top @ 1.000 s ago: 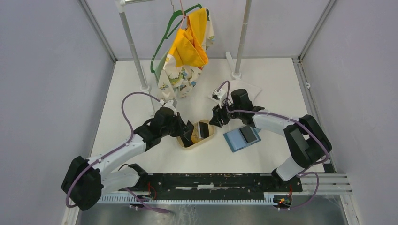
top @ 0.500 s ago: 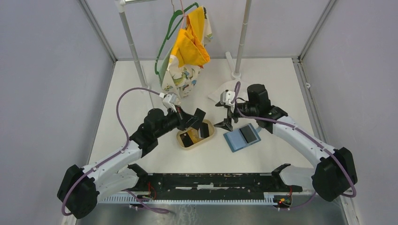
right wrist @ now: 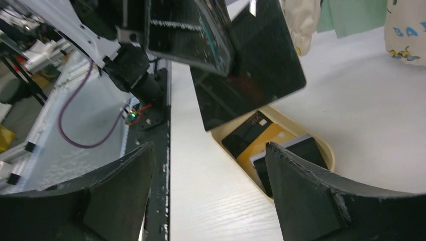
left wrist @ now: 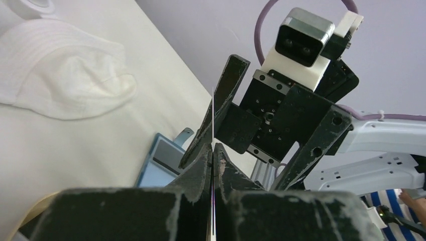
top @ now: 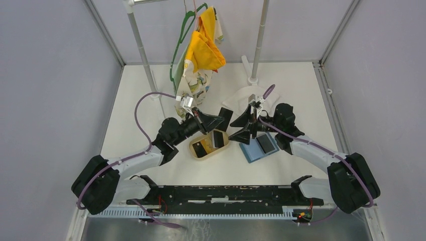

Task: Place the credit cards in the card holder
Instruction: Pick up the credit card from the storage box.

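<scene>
The black credit card is clenched in the left pincer, held above the tan tray near the middle of the tabletop. The right pincer, spread wide, faces the card close by. The blue card holder lies flat just right of the tray.

Top camera: high, near side, looking down on white tabletop. Wrist cameras: close, face-to-face, sharing thin black card.

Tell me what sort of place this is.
Probably a robotics lab test cell, not a home: grey panel walls box in a white table, the left arm and right arm are bolted to a black rail, and props like a hung yellow garment are staged.
</scene>
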